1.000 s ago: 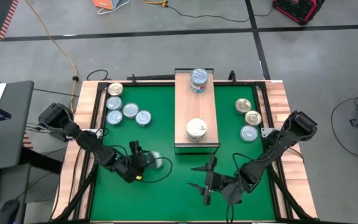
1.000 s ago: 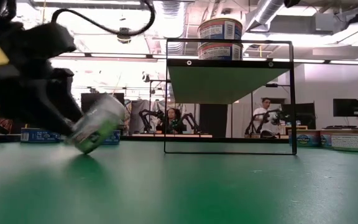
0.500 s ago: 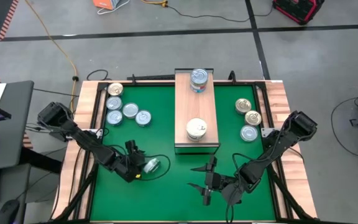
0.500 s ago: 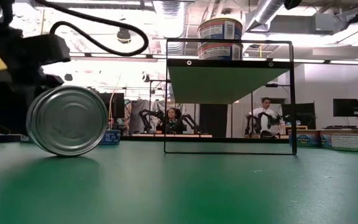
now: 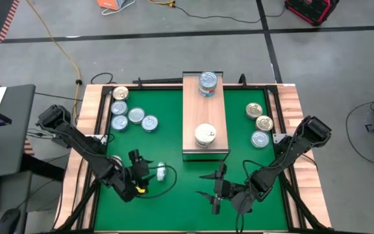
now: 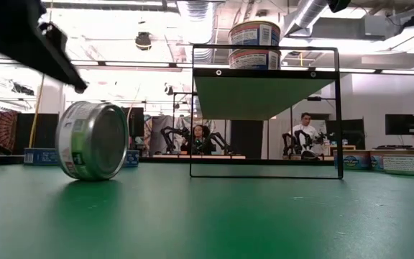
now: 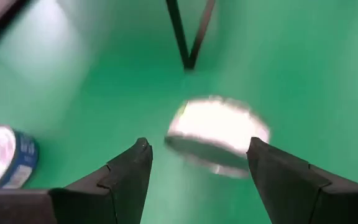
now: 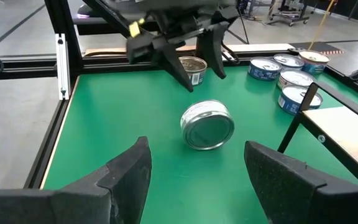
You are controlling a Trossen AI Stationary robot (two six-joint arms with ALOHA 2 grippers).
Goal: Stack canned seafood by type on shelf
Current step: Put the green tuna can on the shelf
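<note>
Your left hand (image 5: 137,170) is partly open and holds nothing. A tin (image 5: 162,172) stands on its edge just beside it. Your right hand (image 5: 215,185) waits partly open near the shelf (image 5: 204,117).

Bright, even overhead light; one view smeared.

Ceiling strips glare white behind the shelf (image 6: 267,96) in the low view, and the mat (image 5: 174,149) shows only soft shadows. In the left wrist view the tin (image 7: 216,134) is badly blurred, perhaps by motion; the mat behind is soft.
</note>
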